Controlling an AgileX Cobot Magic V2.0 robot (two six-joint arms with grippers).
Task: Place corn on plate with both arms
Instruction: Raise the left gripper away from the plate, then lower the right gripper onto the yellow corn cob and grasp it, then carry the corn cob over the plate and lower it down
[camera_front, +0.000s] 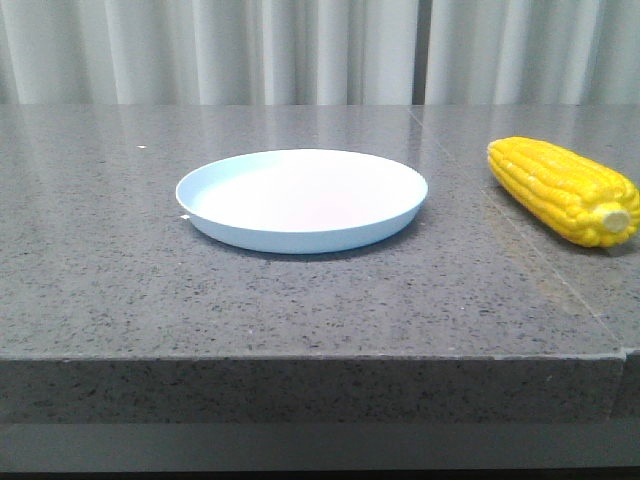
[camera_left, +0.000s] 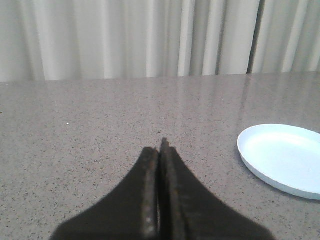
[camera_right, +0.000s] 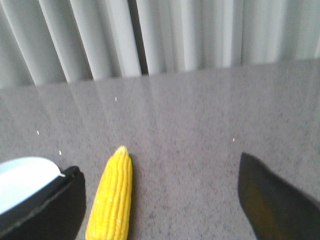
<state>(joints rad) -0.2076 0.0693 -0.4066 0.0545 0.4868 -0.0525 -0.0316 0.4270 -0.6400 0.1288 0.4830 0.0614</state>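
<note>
The corn (camera_front: 563, 190) is lying on the counter (camera_front: 120, 290) at the plate's (camera_front: 302, 200) three o'clock, well apart, long axis pointing away. The right end effector (camera_right: 160, 200), fingers apart, is nearer, the cob sitting beside its inner finger; the left end effector (camera_left: 161, 195) is pressed together.

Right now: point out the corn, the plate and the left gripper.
corn (camera_front: 560, 188), front view, middle of the kerneled body.
plate (camera_front: 300, 236), front view, near outer rim wall.
left gripper (camera_left: 161, 150), left wrist view, tips of the closed fingers, pressed together.
</note>
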